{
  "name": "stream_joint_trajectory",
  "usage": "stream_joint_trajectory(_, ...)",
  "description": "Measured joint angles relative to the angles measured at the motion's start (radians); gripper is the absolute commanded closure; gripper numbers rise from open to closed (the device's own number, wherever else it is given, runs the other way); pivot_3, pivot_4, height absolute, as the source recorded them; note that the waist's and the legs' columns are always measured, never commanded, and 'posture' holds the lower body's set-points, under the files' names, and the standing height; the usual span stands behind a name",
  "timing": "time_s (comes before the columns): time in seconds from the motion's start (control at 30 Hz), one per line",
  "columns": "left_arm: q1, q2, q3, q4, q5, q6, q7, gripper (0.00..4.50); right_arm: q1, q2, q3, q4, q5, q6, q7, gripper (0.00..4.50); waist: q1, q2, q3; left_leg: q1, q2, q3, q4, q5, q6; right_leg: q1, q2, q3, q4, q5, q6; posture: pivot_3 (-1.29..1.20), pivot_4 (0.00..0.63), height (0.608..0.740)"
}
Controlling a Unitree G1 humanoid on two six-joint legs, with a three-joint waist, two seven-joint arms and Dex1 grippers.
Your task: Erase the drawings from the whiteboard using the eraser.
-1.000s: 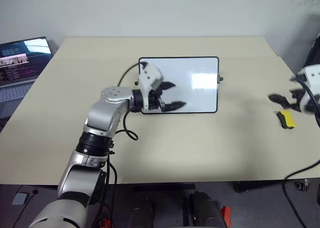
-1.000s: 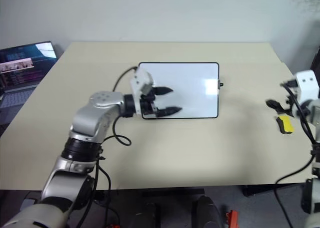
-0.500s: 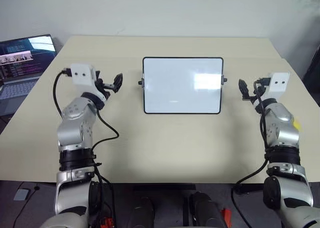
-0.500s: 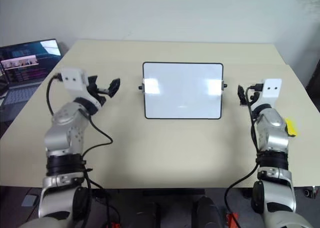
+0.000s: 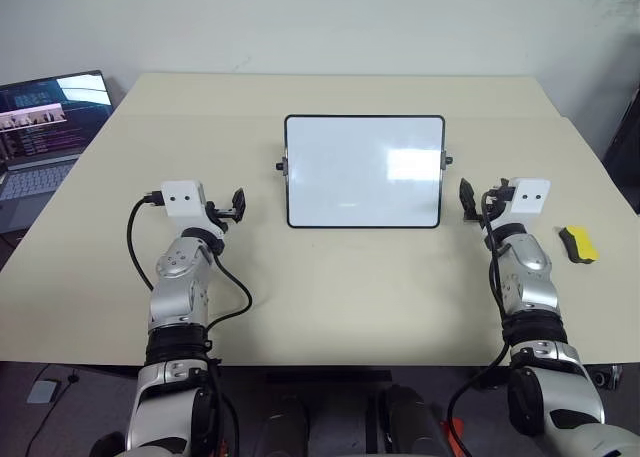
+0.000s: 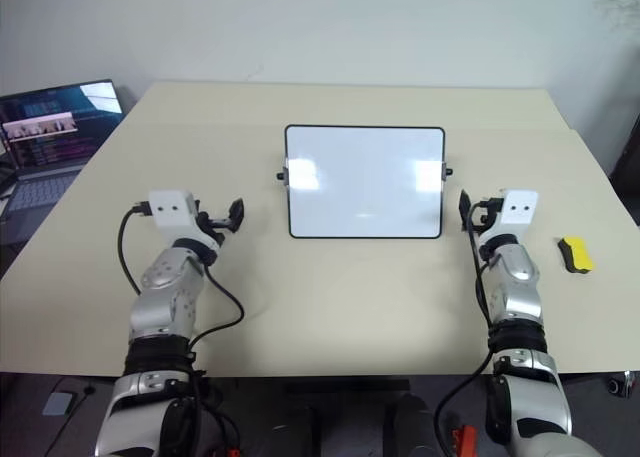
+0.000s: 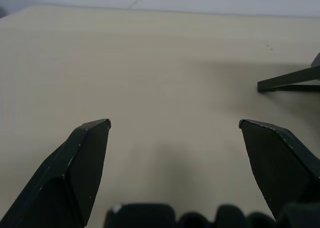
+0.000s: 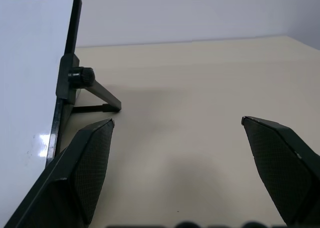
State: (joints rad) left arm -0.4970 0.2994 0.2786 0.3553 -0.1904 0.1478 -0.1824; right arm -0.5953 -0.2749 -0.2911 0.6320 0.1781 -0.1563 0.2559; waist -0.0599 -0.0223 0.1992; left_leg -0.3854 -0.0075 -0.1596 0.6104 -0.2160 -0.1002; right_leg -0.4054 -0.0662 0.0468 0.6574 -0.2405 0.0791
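One whiteboard [image 5: 364, 171] is standing propped on the beige surface [image 5: 330, 287], between the two arms, its glossy face carrying nothing but light reflections; none of the drawings can be made out on it. In the right wrist view its black frame, one side knob [image 8: 81, 77] and a folding leg [image 8: 102, 97] are showing. One eraser [image 5: 578, 243], yellow with a black base, is lying flat on the surface well to the right of the board and beside the right arm, touched by neither claw. One laptop [image 5: 45, 137] is sitting open at the far left edge.

Two claws are in play. The left claw [image 5: 236, 204] is hovering just left of the board's lower corner, released, its two black fingers [image 7: 80, 168] spread wide with bare surface between them. The right claw [image 5: 466, 199] is hovering just right of the board's lower right corner, likewise released and empty, fingers [image 8: 77, 170] standing far apart.

Compared with a second ago, the left claw is no longer reaching across the face of the board; it is now sitting off to the board's left. The right claw is no longer out near the eraser and is now close beside the board. The eraser is lying much where it was.
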Motion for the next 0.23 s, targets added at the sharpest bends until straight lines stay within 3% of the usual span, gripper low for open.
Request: stream_joint_trajectory(0.23,0.004,-0.008,-0.007,0.017,0.004,-0.023,0.02,0.0,-0.002,0.0,0.001,0.02,0.0,-0.015,-0.019,0.03,0.0,0.0,0.0,0.0,0.0,0.0,0.0,0.0,0.0,0.0,0.0,0.0,0.0,0.0,0.0,0.0,0.15,0.74)
